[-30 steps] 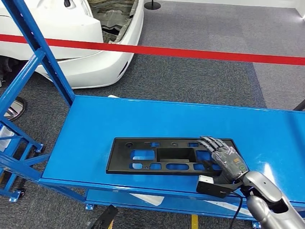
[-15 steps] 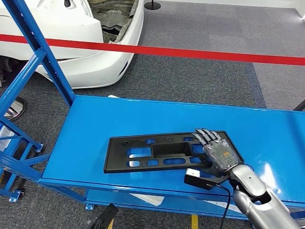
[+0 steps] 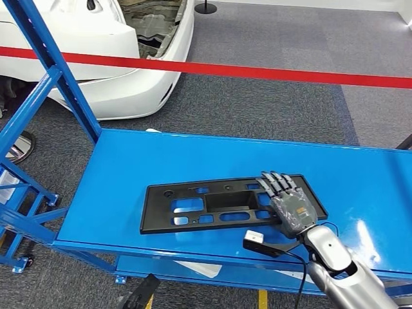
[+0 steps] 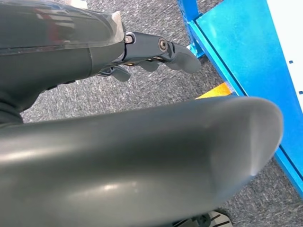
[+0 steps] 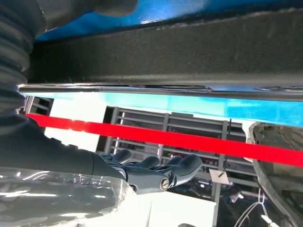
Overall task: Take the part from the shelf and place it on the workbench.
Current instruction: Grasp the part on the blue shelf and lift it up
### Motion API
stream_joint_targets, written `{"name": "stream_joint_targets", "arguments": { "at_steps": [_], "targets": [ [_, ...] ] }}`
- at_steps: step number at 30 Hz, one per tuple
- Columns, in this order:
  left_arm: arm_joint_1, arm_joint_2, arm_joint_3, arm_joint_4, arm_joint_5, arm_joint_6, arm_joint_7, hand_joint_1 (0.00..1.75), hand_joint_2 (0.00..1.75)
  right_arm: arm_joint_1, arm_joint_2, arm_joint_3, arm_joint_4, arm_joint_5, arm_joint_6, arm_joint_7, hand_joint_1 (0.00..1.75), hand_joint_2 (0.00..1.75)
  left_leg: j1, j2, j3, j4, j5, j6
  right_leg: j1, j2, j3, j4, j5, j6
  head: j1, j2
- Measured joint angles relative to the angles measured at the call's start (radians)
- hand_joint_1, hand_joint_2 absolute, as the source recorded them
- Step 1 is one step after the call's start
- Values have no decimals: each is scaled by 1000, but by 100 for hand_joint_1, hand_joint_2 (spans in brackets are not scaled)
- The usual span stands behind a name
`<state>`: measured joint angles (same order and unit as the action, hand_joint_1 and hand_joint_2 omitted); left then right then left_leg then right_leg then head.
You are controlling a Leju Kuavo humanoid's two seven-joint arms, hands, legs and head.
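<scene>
The black plastic part (image 3: 194,206), a long flat panel with several cut-outs, lies flat on the blue shelf (image 3: 145,161) near its front edge. My right hand (image 3: 286,203) reaches over the part's right end with its fingers stretched out straight. In the right wrist view the part's dark edge (image 5: 178,47) runs between the thumb and the fingers (image 5: 150,172), and a gap shows between the fingers and the part. My left hand (image 4: 157,49) hangs beside the shelf over the grey carpet and holds nothing.
A blue shelf frame (image 3: 44,71) slants up at the left end of the shelf. Behind the shelf a red barrier tape (image 3: 243,69) crosses the view, with a white car body (image 3: 97,58) at the back left. Grey carpet surrounds the shelf.
The part slid a little to the left on the shelf and turned slightly. My right hand moved left and forward along its right end. The left arm stayed down.
</scene>
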<state>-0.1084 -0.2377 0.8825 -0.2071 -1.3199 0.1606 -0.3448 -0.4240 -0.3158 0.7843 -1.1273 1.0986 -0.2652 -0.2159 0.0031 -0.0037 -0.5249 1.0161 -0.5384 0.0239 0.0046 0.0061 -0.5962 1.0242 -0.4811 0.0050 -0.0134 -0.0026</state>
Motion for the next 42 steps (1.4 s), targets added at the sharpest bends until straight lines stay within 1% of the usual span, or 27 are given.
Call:
{"name": "stream_joint_targets", "arguments": {
  "at_steps": [2, 3, 12, 21, 26, 29, 32, 38, 42],
  "targets": [
    [0, 0, -1, 0, 0, 0, 2, 0, 0, 4, 2, 2, 8, 11, -19, 0, 150, 175, 0, 0, 0, 0, 0, 0, 0, 0, 0, 0, 0, 0, 0, 0],
    [0, 0, -2, 0, 0, 0, 2, 0, 0, 7, 3, 4, 12, 16, -27, 0, 175, 175, 0, 0, 0, 0, 0, 0, 0, 0, 0, 0, 0, 0, 0, 0],
    [-3, 0, -10, 0, -1, 0, 9, 0, 0, 32, 5, 6, 32, 20, -71, -2, 175, 175, 0, 0, 0, 0, 0, 0, 0, 0, 1, 0, 0, 0, 0, 0],
    [-4, 0, -14, 0, 0, 0, 9, 0, 0, 65, 5, -12, 33, 22, -79, -4, 175, 175, 0, 0, 0, 0, 0, 0, 0, 0, 0, 0, 0, 0, 0, 0],
    [-3, 0, -14, 0, 2, 0, 9, 0, 0, 87, -2, -35, 0, 22, -80, -3, 175, 175, 0, 0, 0, 0, 0, 0, 0, 0, 0, 0, 0, 0, 0, 0],
    [-1, 0, -13, 0, 7, 0, 3, 0, 0, 117, -6, -61, -46, 16, -87, 6, 175, 175, 0, 0, 0, 0, 0, 0, 0, -1, 0, 0, 0, 0, 0, 0],
    [2, 0, -12, 0, 20, -3, -13, 0, 0, 162, -8, -98, -113, 15, -115, 30, 175, 175, 0, 0, -1, 0, 0, 0, 0, -1, 0, 0, 0, 0, 0, 0],
    [15, 0, -8, 0, 39, -6, -30, 0, 0, 294, -3, -184, -294, 53, -204, 71, 175, 175, 0, 0, -2, 0, 0, 0, 0, -1, -1, 0, -1, 1, 0, 0],
    [25, 1, 0, 0, 55, -3, -35, 0, 0, 392, 10, -233, -419, 129, -267, 88, 175, 175, 0, 0, -2, 0, -1, 0, 0, -1, -1, 0, -1, 1, 0, 0]
  ]
}}
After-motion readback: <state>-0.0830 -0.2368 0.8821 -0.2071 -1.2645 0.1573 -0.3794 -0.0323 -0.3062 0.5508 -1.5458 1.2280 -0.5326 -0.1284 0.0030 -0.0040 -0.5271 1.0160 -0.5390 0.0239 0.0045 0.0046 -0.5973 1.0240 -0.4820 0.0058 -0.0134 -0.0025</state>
